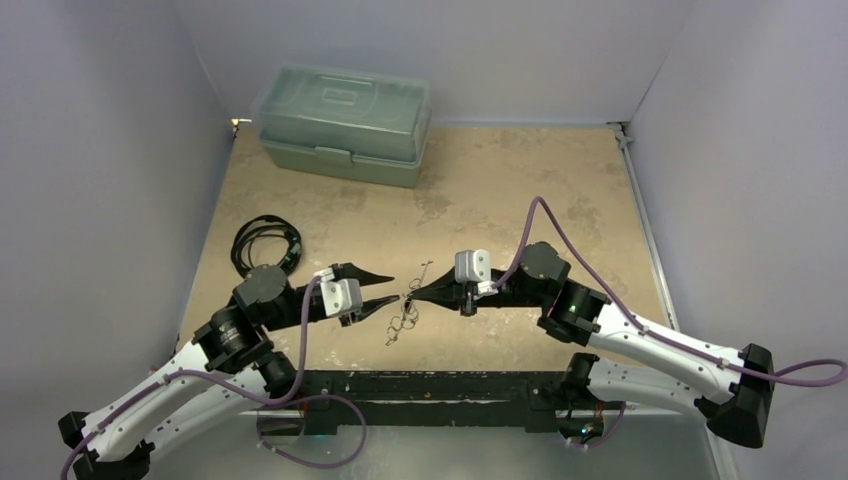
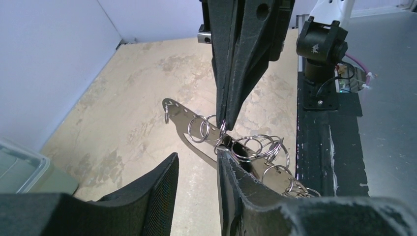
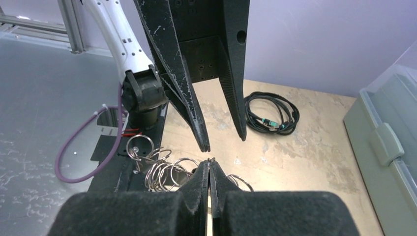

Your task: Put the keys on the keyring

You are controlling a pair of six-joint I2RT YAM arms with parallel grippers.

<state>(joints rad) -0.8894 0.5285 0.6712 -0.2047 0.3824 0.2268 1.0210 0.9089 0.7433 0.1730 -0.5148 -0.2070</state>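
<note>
Left wrist view: right pincer point(image 2: 223, 123) is clamped shut on the keyring point(image 2: 184, 120), left pincer point(image 2: 196, 157) half open just beside it. Best bet: hold the keyring steady.

Robotics lab bench cell. Boxed in by plain pale lilac panels point(image 1: 100, 150) on three sides; tan mottled tabletop point(image 1: 500, 190); two white-and-black arms point(image 1: 660, 340) bolted to black base rail point(image 1: 430, 385) at near edge; purple cabling point(image 1: 300, 440); grey-green plastic toolbox point(image 1: 345, 125), coiled black cable point(image 1: 262, 243) parked back-left
</note>
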